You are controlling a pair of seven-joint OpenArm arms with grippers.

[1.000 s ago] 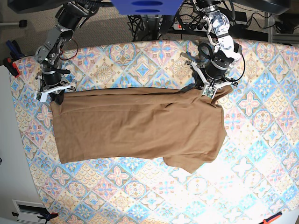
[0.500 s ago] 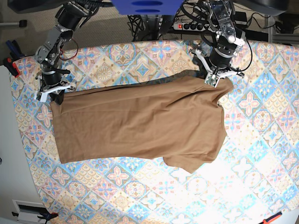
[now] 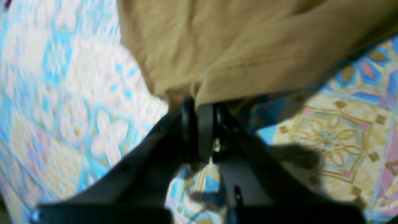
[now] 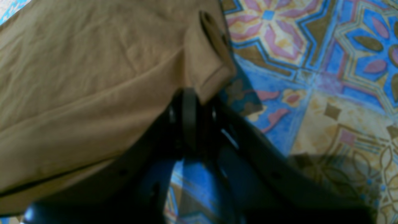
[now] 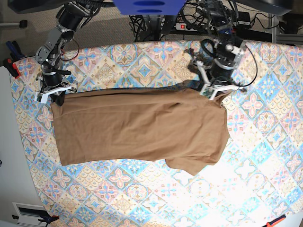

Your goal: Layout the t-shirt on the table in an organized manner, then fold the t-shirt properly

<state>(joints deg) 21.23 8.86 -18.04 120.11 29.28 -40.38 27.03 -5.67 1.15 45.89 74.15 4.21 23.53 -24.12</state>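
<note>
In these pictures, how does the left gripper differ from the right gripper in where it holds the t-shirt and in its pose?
The left gripper pinches the t-shirt at its far corner on the base view's right, near the sleeve; the right gripper pinches the far corner on that view's left. The left wrist view is blurred, the right wrist view sharp. The cloth at the left gripper bunches into folds; at the right gripper a small flap stands up. Both are shut on the shirt's edge above the table.

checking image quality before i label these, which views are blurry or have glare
Left wrist view: strong motion blur, the table cloth washed out pale on the left, the left tool dark and soft. Right wrist view: sharper, the t-shirt weave readable, the right tool in shadow. Base view: mostly crisp, bright glare on the cloth lower right, slight blur at the left tool.
</note>
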